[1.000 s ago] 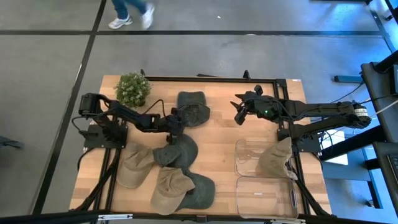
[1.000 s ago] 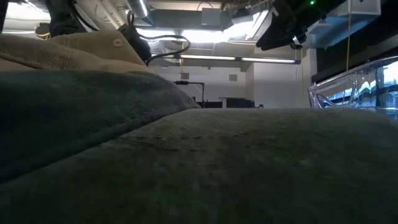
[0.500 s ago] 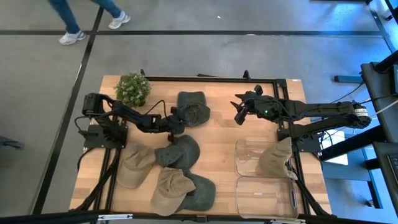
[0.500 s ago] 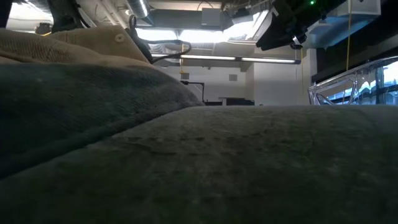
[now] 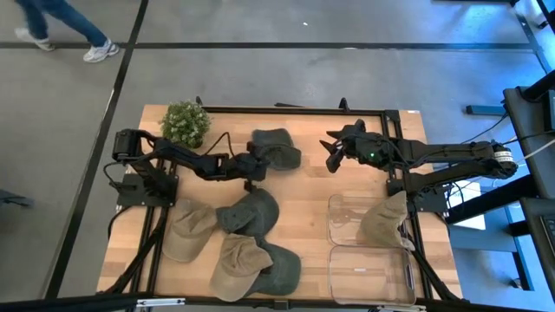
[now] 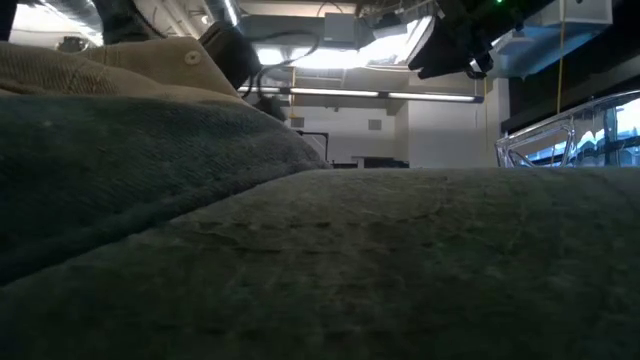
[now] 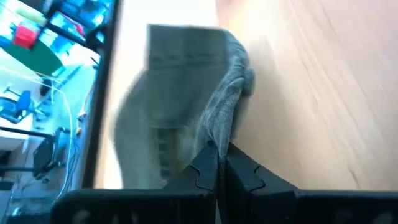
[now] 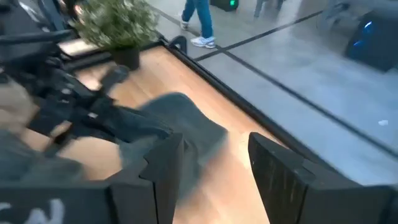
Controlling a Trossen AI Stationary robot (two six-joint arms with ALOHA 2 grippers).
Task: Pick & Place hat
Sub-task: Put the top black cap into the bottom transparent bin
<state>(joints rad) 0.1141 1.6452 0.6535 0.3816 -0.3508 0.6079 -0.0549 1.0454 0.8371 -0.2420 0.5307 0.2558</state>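
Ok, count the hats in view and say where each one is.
6. A dark hat sits at the far edge, pinched by the left gripper; four hats cluster front left; a tan hat sits in the clear bin. Others may hide underneath.

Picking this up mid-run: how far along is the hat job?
Done: one tan hat lies in the upper clear bin. In hand: the left gripper is shut on the dark green hat at the table's far side; the right gripper hangs open nearby. Left: four hats piled near the front, and the lower bin holds none.
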